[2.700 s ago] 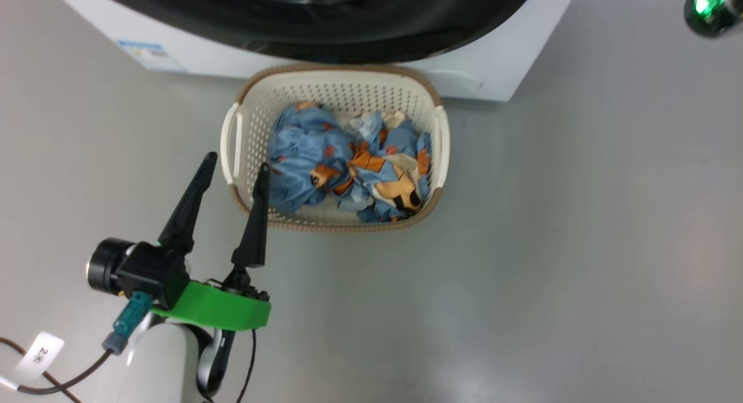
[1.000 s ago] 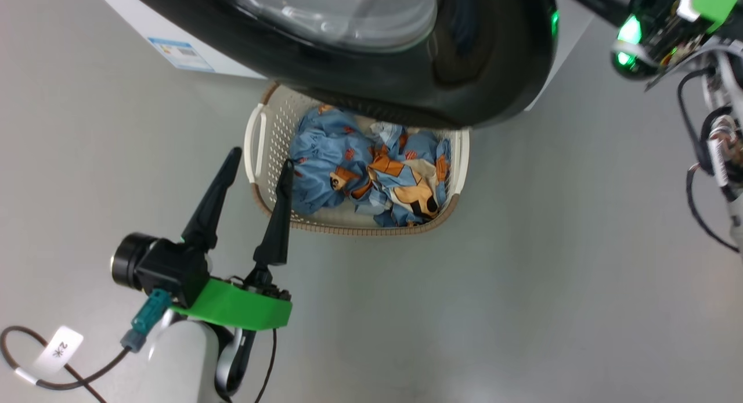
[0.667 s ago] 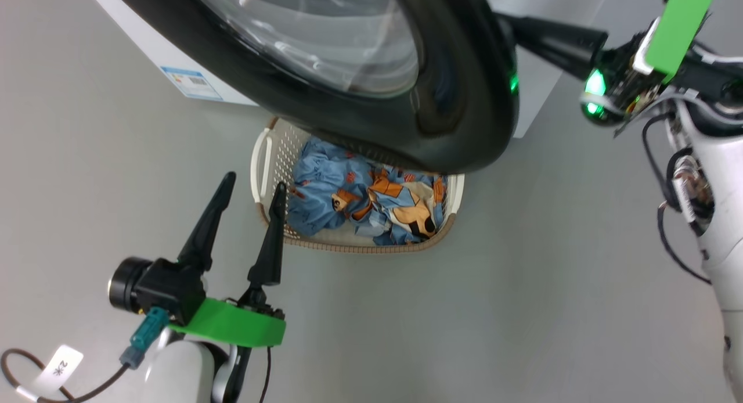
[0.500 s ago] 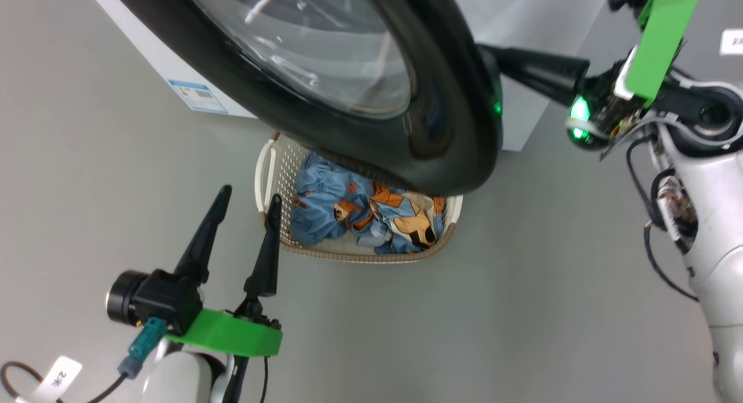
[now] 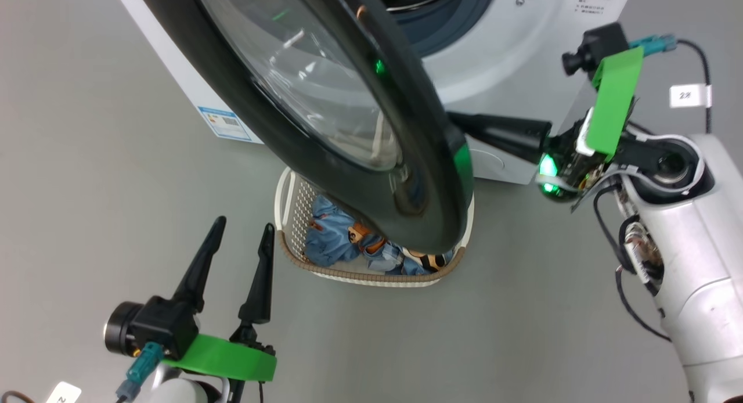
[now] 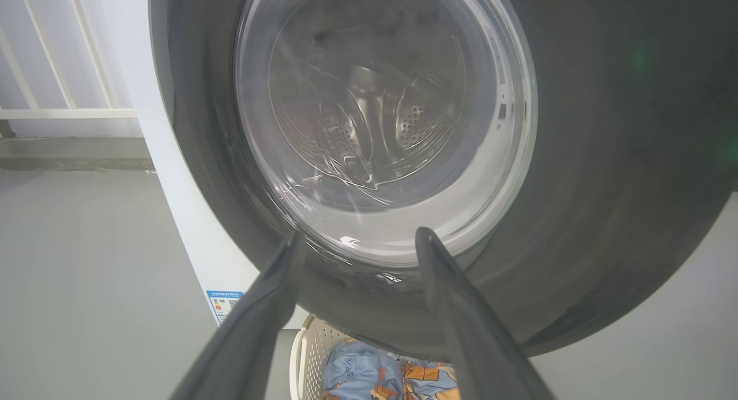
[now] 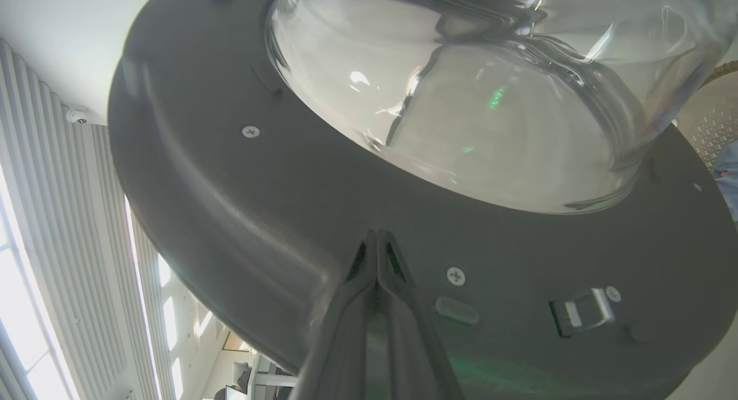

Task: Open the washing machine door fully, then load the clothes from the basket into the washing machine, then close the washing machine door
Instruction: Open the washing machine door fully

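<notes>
Two hands: left hand open, empty; right hand closed against glossy round black-rimmed door

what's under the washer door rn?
The basket sits on the floor under the washing machine door, with the clothes in it. Only its near rim and some clothes show; the door covers the rest.

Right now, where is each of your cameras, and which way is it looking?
Head view: on the head, looking down at the washing machine door, the basket and the clothes; left gripper open, right gripper shut.
Left wrist view: on the left wrist, facing the door's outer glass; its spread fingers show.
Right wrist view: on the right wrist, facing the door's inner side; its shut fingers show.
Shared: all see the door; head and left wrist see the basket.
</notes>
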